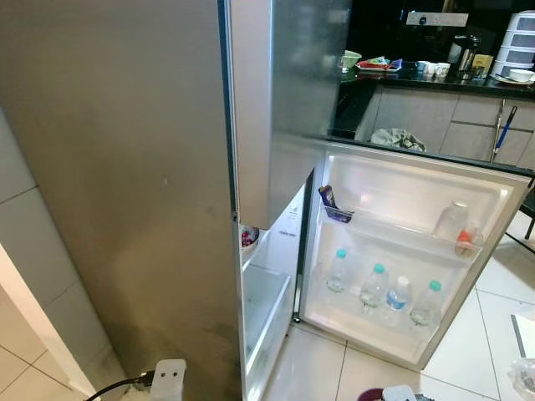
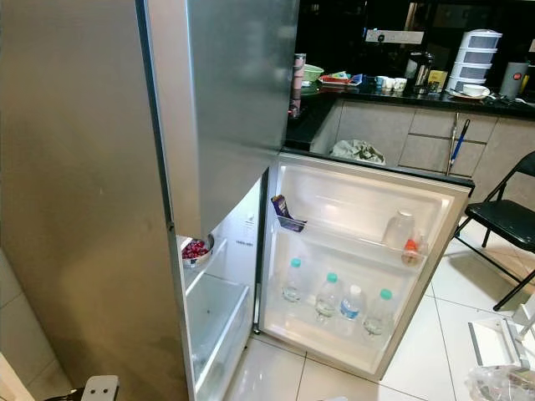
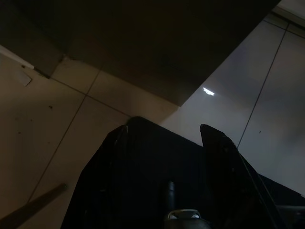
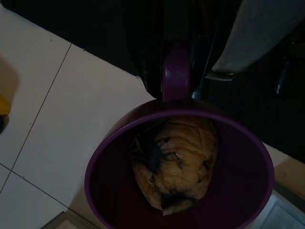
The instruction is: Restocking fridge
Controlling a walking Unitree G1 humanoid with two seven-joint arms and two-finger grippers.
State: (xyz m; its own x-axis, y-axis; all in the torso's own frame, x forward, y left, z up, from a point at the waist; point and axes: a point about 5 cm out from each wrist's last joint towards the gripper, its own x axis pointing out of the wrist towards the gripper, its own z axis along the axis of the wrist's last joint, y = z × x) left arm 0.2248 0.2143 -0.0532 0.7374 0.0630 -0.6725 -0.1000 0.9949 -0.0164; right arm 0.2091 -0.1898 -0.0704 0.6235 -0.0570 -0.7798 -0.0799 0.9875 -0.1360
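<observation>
Right wrist view: the right gripper's jaws, state unclear, carry a purple cup (image 4: 178,167) with wrinkled brown food (image 4: 175,162); fridge door (image 1: 401,251) open.

Fridge (image 1: 117,184) brushed steel-grey outside, door liner (image 2: 368,217) white. Bottles (image 2: 328,294) clear with teal or white caps. Bowl (image 2: 197,248) holds dark red fruit. Purple cup (image 4: 119,176) holds a tan, wrinkled item (image 4: 174,162). Floor tiles (image 2: 435,334) white, countertop (image 2: 435,98) black.
</observation>
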